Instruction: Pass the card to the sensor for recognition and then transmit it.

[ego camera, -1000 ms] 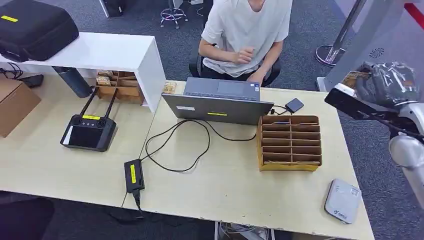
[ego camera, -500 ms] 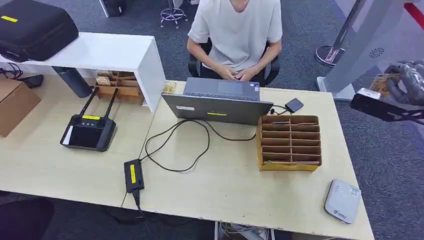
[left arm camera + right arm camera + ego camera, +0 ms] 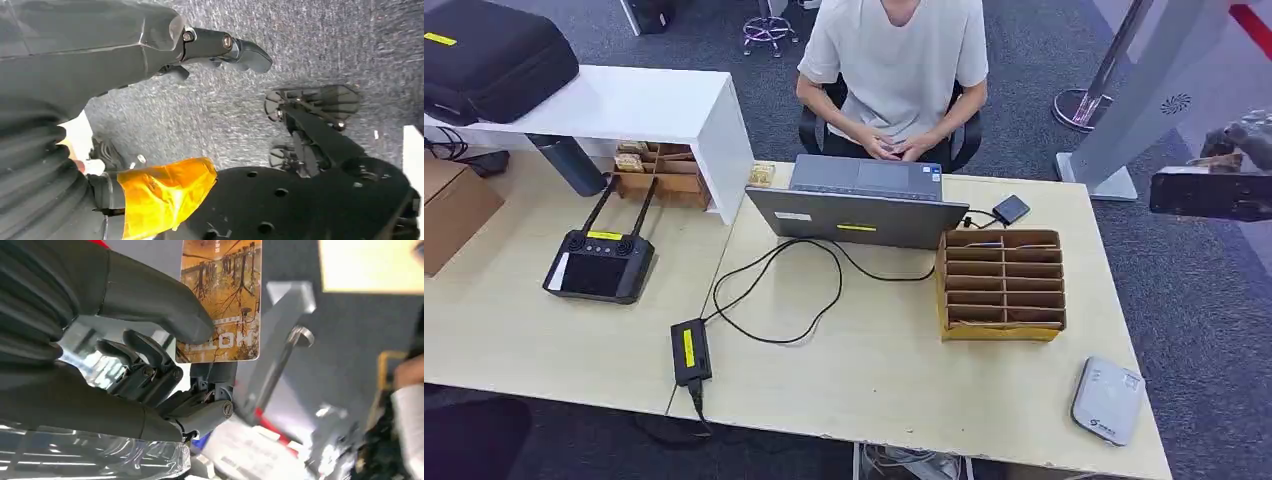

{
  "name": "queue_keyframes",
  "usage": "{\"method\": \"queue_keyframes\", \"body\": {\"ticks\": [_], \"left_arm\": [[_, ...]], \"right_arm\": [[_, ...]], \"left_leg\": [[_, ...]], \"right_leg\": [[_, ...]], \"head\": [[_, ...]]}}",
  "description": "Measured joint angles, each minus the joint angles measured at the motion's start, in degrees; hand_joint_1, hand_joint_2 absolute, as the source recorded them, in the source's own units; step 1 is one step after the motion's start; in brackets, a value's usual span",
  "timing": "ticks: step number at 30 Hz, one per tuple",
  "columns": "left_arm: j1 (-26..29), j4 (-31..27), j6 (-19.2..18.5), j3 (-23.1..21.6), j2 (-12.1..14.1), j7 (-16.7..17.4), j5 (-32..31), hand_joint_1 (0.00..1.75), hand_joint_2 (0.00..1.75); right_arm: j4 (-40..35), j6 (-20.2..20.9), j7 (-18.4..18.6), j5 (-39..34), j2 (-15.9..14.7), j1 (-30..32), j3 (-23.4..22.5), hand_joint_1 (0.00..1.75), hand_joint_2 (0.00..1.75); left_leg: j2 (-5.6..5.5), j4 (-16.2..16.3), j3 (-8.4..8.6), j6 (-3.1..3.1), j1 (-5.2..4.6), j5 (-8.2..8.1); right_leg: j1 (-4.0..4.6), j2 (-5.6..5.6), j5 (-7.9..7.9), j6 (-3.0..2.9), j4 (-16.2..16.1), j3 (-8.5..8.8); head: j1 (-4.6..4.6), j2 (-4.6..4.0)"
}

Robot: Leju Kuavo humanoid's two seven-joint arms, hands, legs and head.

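My right hand [image 3: 150, 355] pinches an orange-brown printed card [image 3: 222, 300] between its thumb and its fingers, with the card's face towards the wrist camera. In the head view my right hand [image 3: 1236, 150] is raised beyond the table's right edge, over the carpet. A white card reader [image 3: 1109, 400] lies flat on the table's front right corner, well below and in front of that hand. My left hand [image 3: 220, 45] hangs above the grey carpet with its fingers stretched out and nothing in it.
A cardboard slotted card box [image 3: 1002, 285] stands on the table [image 3: 884, 380] right of centre. Behind it is a laptop [image 3: 859, 205] with a person [image 3: 894, 60] seated at it. Cables, a power brick [image 3: 688, 351] and a black controller [image 3: 596, 265] lie to the left.
My right hand with the card has moved right, towards the head view's right edge. The person has lowered a raised hand to join the other behind the laptop.
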Motion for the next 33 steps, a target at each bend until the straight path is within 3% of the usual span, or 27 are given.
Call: {"method": "queue_keyframes", "body": {"ticks": [6, 11, 17, 33], "left_arm": [[0.3, 0.0, 0.0, 0.8, -0.1, 0.0, 1.2, 0.00, 1.75], [0.4, 0.0, -0.2, 1.4, -0.2, 0.0, 1.6, 0.00, 1.75], [0.5, 0.0, 0.0, 1.4, -0.2, 0.1, 1.5, 0.00, 1.75], [0.3, 0.0, 0.5, 1.4, 0.0, 0.7, 0.1, 0.00, 1.75]], "right_arm": [[-2.6, 4.0, 5.1, -14.8, -1.1, -16.8, 19.1, 1.75, 1.75], [-4.5, 4.7, 6.9, -17.5, -1.9, -21.0, 28.2, 1.75, 1.75], [-7.2, 5.6, 7.5, -18.0, -4.4, -21.2, 32.0, 1.75, 1.75], [-10.0, -1.1, 6.9, -16.6, -13.9, -10.6, 35.4, 1.75, 1.75]], "left_leg": [[-0.05, 0.0, -0.02, -0.01, 0.04, 0.01], [0.00, 0.0, -0.01, 0.00, 0.07, 0.00], [-0.02, 0.1, -0.01, 0.00, 0.06, 0.00], [-0.01, 0.1, 0.01, 0.03, 0.07, -0.02]], "right_leg": [[0.06, -0.11, -0.01, -0.01, 0.0, 0.01], [0.05, -0.04, -0.01, 0.00, 0.0, 0.01], [0.05, -0.07, 0.00, 0.00, 0.0, 0.03], [0.06, -0.05, 0.00, 0.00, 0.0, 0.03]], "head": [[-0.03, 0.00], [0.02, 0.00], [0.00, 0.00], [0.00, 0.00]]}}
